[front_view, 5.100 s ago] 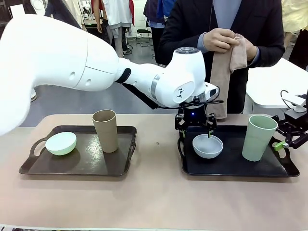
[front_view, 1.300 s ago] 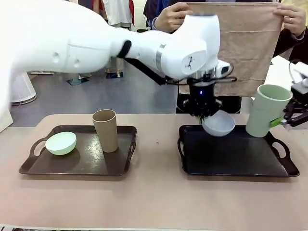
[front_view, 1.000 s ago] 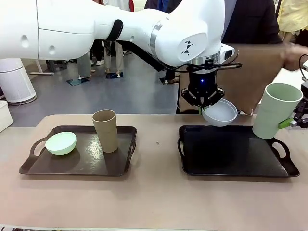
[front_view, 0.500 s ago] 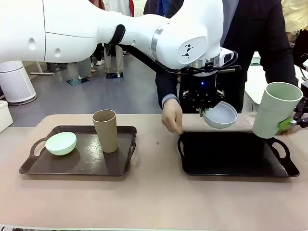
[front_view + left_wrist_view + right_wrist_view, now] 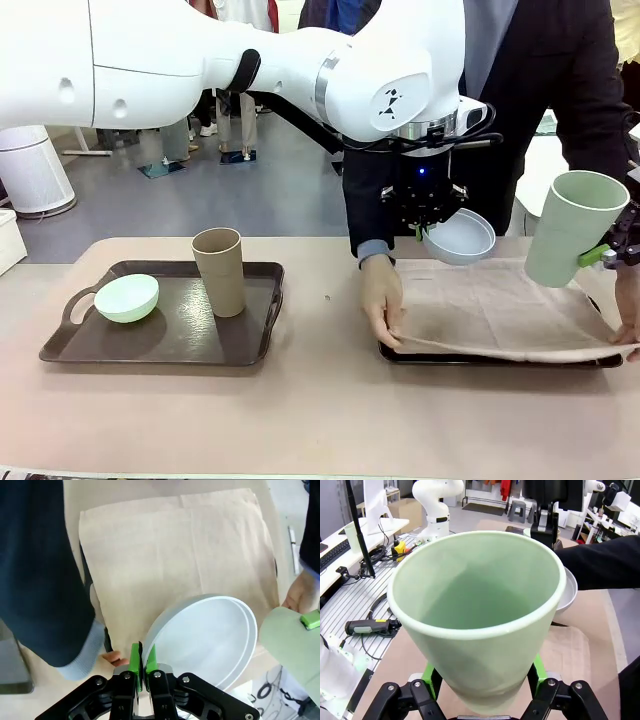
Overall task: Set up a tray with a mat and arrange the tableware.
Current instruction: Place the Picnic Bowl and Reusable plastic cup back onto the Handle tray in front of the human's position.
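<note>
Mat [image 5: 495, 312] over black tray [image 5: 480, 358], right half of table; bowl + cup held in air.
Front: L gripper [image 5: 432, 232] holds white-grey bowl [image 5: 458, 238] tilted above mat; R gripper [image 5: 600, 256] holds pale green cup [image 5: 570, 228] over table's right edge; person's hand [image 5: 383, 300] on mat corner; mint bowl [image 5: 127, 297], tan cup [image 5: 219, 270] on left tray [image 5: 160, 345]. L wrist: fingers pinched on bowl rim. R wrist: fingers clamp cup sides, its inside seen.
</note>
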Robot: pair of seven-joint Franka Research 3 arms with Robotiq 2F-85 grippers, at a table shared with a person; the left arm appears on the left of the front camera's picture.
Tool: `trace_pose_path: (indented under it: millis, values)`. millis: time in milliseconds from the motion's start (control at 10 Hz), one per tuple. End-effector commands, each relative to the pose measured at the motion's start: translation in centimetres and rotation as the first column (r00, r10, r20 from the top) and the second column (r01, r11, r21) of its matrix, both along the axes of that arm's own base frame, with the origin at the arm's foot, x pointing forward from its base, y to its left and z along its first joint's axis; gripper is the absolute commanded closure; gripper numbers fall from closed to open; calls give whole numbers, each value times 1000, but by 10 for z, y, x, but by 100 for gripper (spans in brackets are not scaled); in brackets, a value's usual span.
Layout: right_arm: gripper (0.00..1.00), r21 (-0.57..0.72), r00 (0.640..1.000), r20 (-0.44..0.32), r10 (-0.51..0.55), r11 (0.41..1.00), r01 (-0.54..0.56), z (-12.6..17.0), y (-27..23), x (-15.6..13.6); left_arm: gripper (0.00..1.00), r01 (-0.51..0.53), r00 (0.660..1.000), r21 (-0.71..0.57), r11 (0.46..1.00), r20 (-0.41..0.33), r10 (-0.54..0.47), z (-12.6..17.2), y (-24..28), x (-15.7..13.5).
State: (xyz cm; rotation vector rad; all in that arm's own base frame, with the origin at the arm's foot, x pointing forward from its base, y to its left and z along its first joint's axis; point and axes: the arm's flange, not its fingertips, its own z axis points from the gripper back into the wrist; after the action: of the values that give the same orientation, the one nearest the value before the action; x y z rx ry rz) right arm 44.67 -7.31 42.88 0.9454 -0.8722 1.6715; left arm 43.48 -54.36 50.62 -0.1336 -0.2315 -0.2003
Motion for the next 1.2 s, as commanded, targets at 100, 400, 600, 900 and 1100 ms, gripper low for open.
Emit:
trace_pose_path:
  millis: [100, 400, 600, 900, 1100]
  values:
    - [100, 14, 1000, 2, 0, 1000, 0, 2, 2, 4, 100, 12, 1000, 8, 1000, 6, -12, 1, 1, 1]
    - [100, 14, 1000, 2, 0, 1000, 0, 2, 2, 4, 100, 12, 1000, 8, 1000, 6, -12, 1, 1, 1]
    - [100, 14, 1000, 2, 0, 1000, 0, 2, 2, 4, 100, 12, 1000, 8, 1000, 6, -12, 1, 1, 1]
    - [100, 14, 1000, 2, 0, 1000, 0, 2, 2, 4, 100, 12, 1000, 8, 1000, 6, -12, 1, 1, 1]
    - [100, 14, 1000, 2, 0, 1000, 0, 2, 2, 4, 100, 12, 1000, 8, 1000, 6, -12, 1, 1, 1]
